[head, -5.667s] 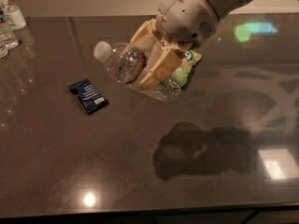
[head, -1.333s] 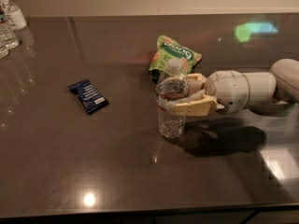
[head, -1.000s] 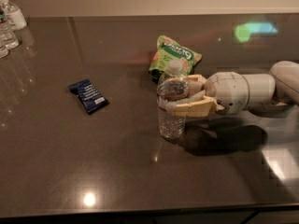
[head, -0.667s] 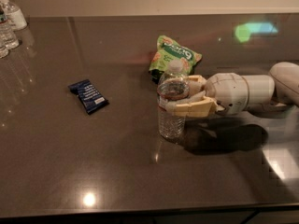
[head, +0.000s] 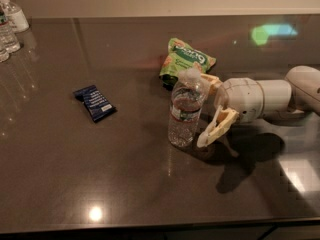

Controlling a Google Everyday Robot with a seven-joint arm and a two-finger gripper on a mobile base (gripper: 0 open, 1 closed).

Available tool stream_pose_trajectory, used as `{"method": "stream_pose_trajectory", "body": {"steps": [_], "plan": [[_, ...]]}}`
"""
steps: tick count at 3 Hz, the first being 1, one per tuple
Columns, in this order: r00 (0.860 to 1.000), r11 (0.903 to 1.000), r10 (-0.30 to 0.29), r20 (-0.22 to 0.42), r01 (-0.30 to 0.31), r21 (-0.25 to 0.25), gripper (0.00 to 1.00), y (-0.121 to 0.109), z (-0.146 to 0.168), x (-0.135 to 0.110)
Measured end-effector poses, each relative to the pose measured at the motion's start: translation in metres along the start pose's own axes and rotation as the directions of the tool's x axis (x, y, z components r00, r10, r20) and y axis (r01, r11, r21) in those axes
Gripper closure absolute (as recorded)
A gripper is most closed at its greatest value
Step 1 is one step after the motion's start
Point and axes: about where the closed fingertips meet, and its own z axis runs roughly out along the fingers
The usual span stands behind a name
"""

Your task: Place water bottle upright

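Observation:
The water bottle (head: 186,110) stands upright on the dark table (head: 75,174), just right of centre. It is clear, with a white cap and a label band around its middle. My gripper (head: 210,107) is right beside it on its right, open, with its jaws spread. One cream finger (head: 215,129) slants down toward the bottle's base and the other (head: 210,80) sits behind its shoulder. Neither finger clamps the bottle. My white arm (head: 270,96) reaches in from the right edge.
A green snack bag (head: 186,59) lies just behind the bottle. A dark blue packet (head: 95,102) lies to the left. Small clear bottles (head: 7,34) and a white pump bottle (head: 14,14) stand at the far left corner. The table's front edge runs along the bottom.
The fingers were closed around the upright bottle's upper part; now they have spread apart and let it go. The bottle stays standing in the same place.

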Motion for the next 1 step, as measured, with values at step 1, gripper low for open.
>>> {"method": "stream_pose_trajectory", "body": {"steps": [1], "plan": [[1.000, 1.0000, 0.000, 0.000, 0.000, 0.000, 0.00, 0.0000, 0.0001, 0.0000]]}}
